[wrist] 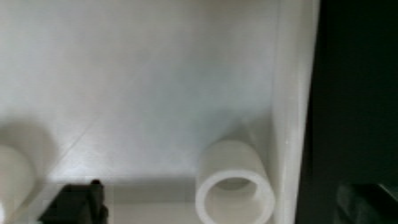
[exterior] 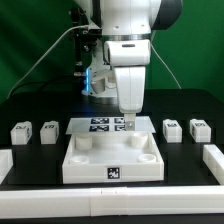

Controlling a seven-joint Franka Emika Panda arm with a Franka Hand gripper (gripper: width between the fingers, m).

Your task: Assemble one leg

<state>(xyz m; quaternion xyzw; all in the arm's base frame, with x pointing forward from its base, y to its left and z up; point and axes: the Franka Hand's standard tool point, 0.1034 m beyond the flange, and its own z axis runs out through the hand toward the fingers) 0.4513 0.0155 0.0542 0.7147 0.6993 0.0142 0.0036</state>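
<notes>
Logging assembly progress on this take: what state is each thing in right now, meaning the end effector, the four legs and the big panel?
end effector: open, holding nothing, down close to the panel.
panel: flat on the table, hollow side up, no leg fitted.
legs on the exterior view's left: loose on the table, not gripped.
legs on the exterior view's right: loose on the table, not gripped.

White tray panel [exterior: 85, 168] lies before the marker board [exterior: 85, 126], seemingly touching.
</notes>
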